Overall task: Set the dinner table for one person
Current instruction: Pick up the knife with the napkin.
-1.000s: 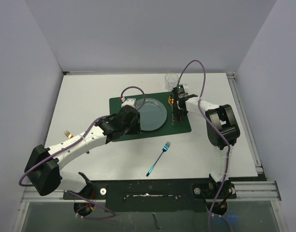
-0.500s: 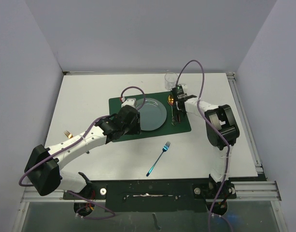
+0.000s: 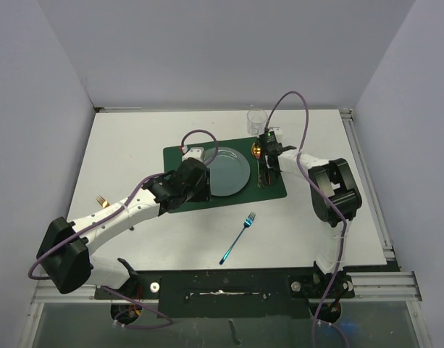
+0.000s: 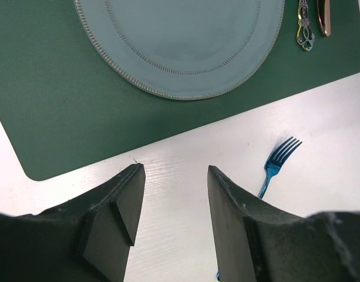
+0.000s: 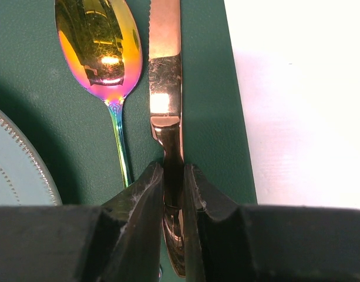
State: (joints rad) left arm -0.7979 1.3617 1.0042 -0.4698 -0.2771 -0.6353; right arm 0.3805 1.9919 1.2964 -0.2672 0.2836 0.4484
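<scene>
Right tool clamped on the knife, left tool partly open and holding nothing.
Count: 1 placemat, 1 plate, 1 spoon, 1 knife, 2 forks, 1 glass. White matte desk fills the floor of the view, with a metal rail on its right and near edges. The dark green, round-cornered mat sits mid-desk. The pale blue-grey plate with a beaded rim lies on the mat. The iridescent spoon lies between the plate and the copper-tone serrated knife, which runs just inside the mat's right edge. Right jaws are nearly closed on the knife handle. Left tool hovers over the mat's near edge. Blue fork lies on bare desk nearer the arm bases. Gold fork sits by the left arm. Clear glass stands just beyond the mat's far right corner.
</scene>
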